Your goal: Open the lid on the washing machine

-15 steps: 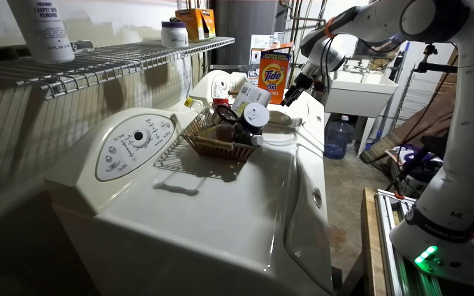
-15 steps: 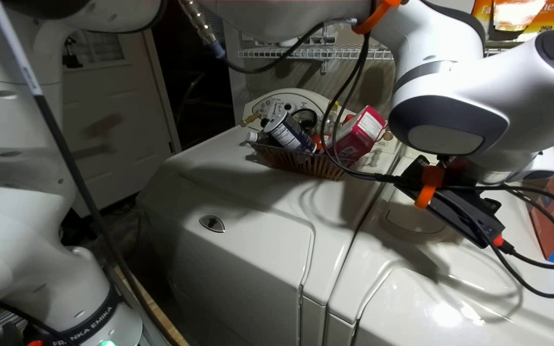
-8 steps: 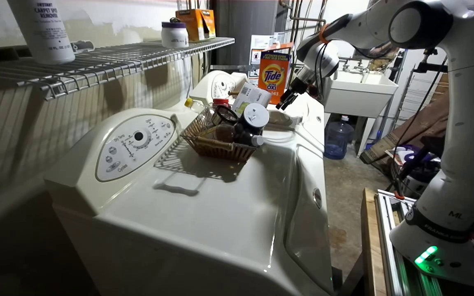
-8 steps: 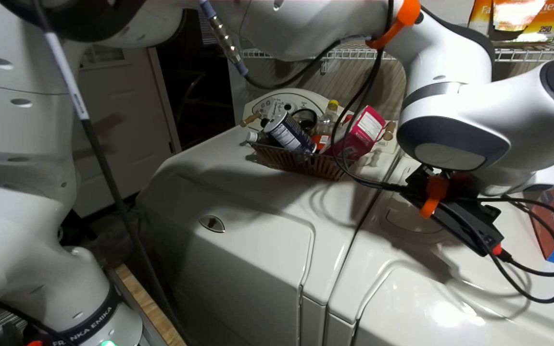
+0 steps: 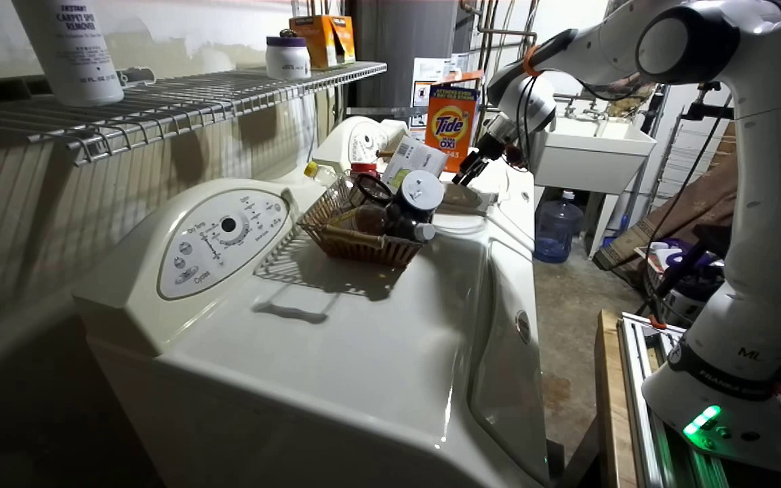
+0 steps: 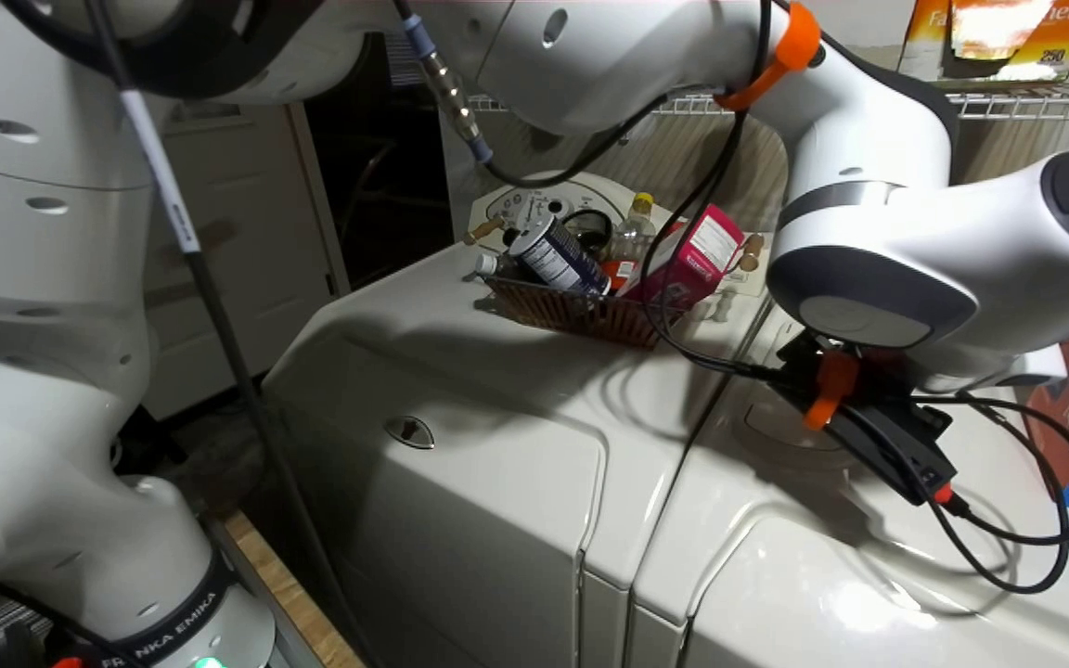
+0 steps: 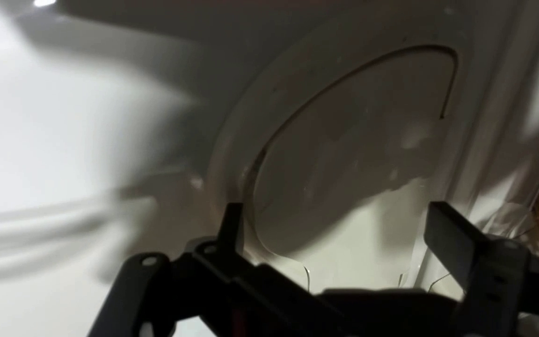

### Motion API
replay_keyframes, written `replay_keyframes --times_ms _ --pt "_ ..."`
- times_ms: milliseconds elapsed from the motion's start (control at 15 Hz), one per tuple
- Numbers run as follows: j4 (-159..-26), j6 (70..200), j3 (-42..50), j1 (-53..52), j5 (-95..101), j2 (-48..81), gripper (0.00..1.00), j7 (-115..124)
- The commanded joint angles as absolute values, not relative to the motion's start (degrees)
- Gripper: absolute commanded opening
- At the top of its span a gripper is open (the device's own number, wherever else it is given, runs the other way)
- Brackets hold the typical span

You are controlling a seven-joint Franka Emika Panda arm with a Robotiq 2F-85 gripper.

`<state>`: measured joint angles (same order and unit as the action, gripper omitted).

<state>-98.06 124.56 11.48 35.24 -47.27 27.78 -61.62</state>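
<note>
lid (image 7: 344,154) reads shut: sits flush, by the edge of the washing machine surface (image 6: 706,524) that borders the dryer (image 6: 497,390). my guess: this small curved lid is the target, since the pincer (image 7: 336,210) is over it. pincer is wide, nothing held, fingers (image 7: 454,238) framing the lid in wrist view; can't tell if it touches. positioning looks close, opening not done. remaining: probably hook its rim, swing it up.

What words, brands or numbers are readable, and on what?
"INSTANT CARPET SPOT REMOVER": white bottle
"Tide ULTRA OXI": detergent box
"143": same box
"Dry Temp": dryer control panel
"Cycles": same panel
"FRANKA EMIKA": robot arm
"ML": same arm
"250": orange box
Too small or blurred: white jar, canister, most remaining print
</note>
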Motion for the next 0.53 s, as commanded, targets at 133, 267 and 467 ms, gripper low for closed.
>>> replay_keyframes --times_ms 133,267,467 --pt "-96.2 120.1 10.2 36.8 -49.4 28.3 1.0 -62.2" --pt "-96.2 118.8 10.0 37.0 -49.8 27.5 1.0 -61.9" --pt "-96.1 115.8 10.1 37.2 -50.7 25.8 1.0 -62.0"
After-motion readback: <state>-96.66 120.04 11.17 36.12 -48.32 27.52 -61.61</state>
